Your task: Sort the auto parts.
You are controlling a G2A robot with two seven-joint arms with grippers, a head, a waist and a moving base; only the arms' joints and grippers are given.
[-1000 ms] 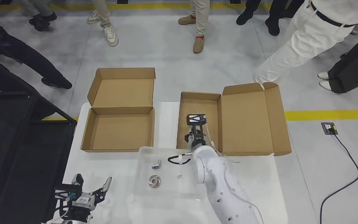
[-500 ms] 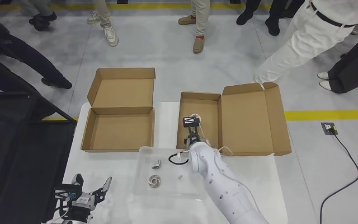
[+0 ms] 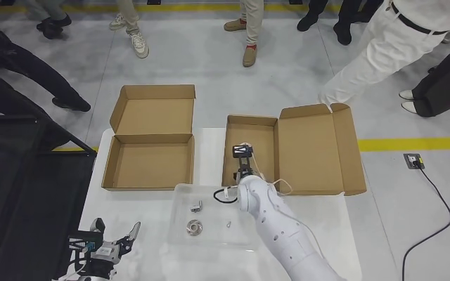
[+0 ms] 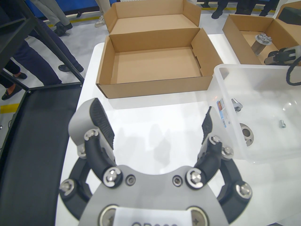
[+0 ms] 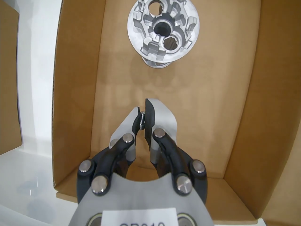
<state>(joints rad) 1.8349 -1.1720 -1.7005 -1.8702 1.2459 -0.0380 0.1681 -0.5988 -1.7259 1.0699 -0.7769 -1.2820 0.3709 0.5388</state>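
Note:
My right gripper [image 5: 142, 116] is shut on a small threaded bolt [image 5: 141, 118]. It hangs over the floor of the right cardboard box [image 5: 211, 95], and in the top view the right gripper [image 3: 242, 156] sits in that box's near half. A large cast metal hub [image 5: 163, 39] stands on the box floor beyond the fingers. My left gripper [image 4: 151, 111] is open with nothing in it above the white table [image 4: 150, 109]; the left gripper [image 3: 117, 226] is at the front left corner. The clear bin [image 4: 219, 71] holds a ring flange [image 4: 246, 134], a small fitting [image 4: 237, 104] and a small bolt [image 4: 281, 123].
An open cardboard box [image 3: 151, 163] with bare floor lies at the back left, its lid folded back. The right box's lid [image 3: 313, 151] lies flat to the right. The clear bin [image 3: 179, 211] sits in front of both boxes. A black rack [image 4: 35, 123] borders the table's left side.
My right gripper has shifted a little to the left over the right box, still holding the bolt. The left arm has not moved.

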